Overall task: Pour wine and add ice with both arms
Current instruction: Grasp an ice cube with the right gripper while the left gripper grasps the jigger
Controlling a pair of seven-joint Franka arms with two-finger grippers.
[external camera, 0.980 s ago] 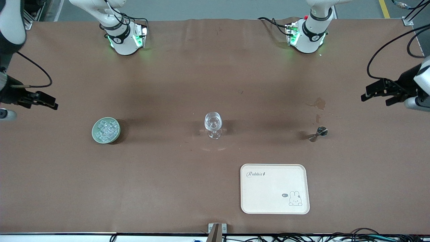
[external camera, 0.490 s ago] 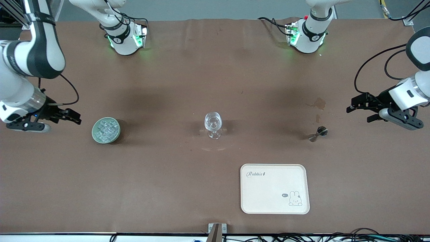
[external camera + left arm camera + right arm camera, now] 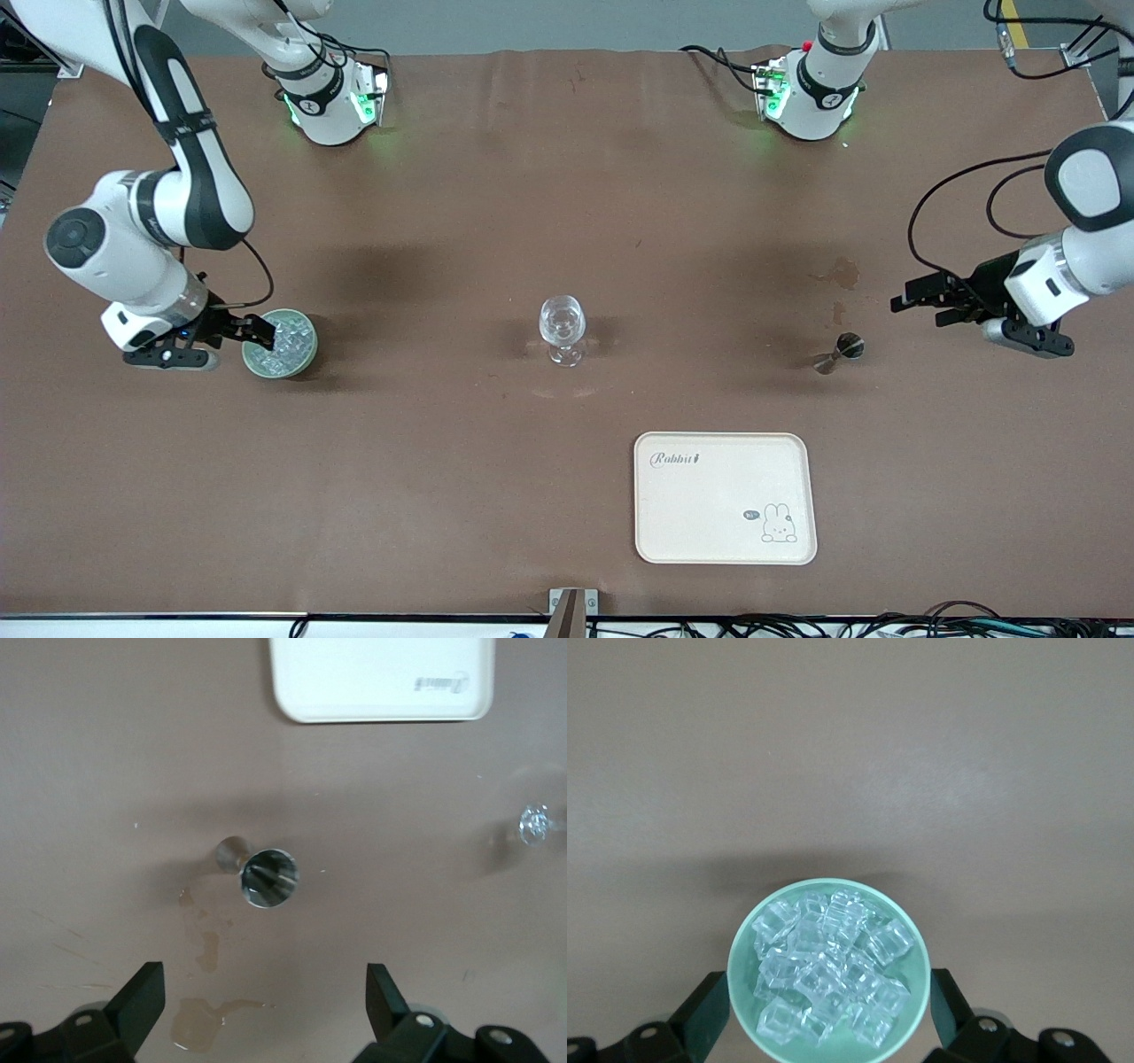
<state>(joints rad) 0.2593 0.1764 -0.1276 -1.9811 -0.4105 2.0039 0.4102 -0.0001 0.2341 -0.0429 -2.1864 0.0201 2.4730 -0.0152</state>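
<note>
Straddling the green bowl (image 3: 829,1047) of ice (image 3: 830,976), the right end effector (image 3: 829,1010) gapes wide, holding nothing.

right gripper (image 3: 257,332) low, fingers spread wide; left gripper (image 3: 912,294) (also spread) raised, angled downward.

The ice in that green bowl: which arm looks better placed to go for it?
The right arm. Its right gripper sits open at the green bowl of ice, fingers flanking the rim. The left gripper hovers open near the metal jigger, toward the table's left-arm end.
</note>
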